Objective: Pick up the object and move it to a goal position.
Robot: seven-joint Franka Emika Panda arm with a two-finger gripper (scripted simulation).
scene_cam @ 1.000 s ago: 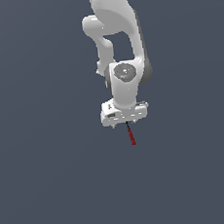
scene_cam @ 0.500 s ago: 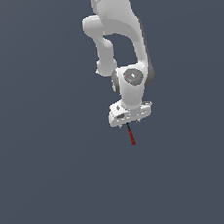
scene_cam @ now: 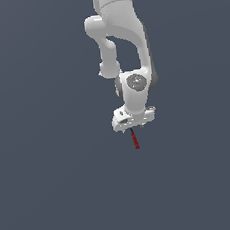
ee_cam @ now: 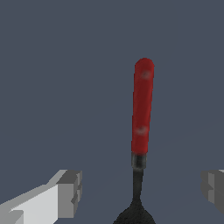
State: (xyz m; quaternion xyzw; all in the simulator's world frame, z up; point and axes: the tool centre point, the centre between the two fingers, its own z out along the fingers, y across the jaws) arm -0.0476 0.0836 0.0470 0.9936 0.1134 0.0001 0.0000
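1 white arm is hanging over the plain grey ground, its gripper (scene_cam: 132, 126) pointing down. 1 red rod (scene_cam: 135, 140) is lying just below it at 6 o'clock, dark tip nearest the gripper. 2 fingers (ee_cam: 65, 192) are standing wide apart, touching nothing.

- I find no lettering, label, brand, number or sign on my arm (scene_cam: 121, 31) or on my pincer (scene_cam: 133, 121) in the exterior view; the white casings are blank
- The red rod (ee_cam: 142, 107) carries only two faint pale smudges in the wrist view; these are not characters I can read
- The grey ground (scene_cam: 50, 194) bears no markings in either view
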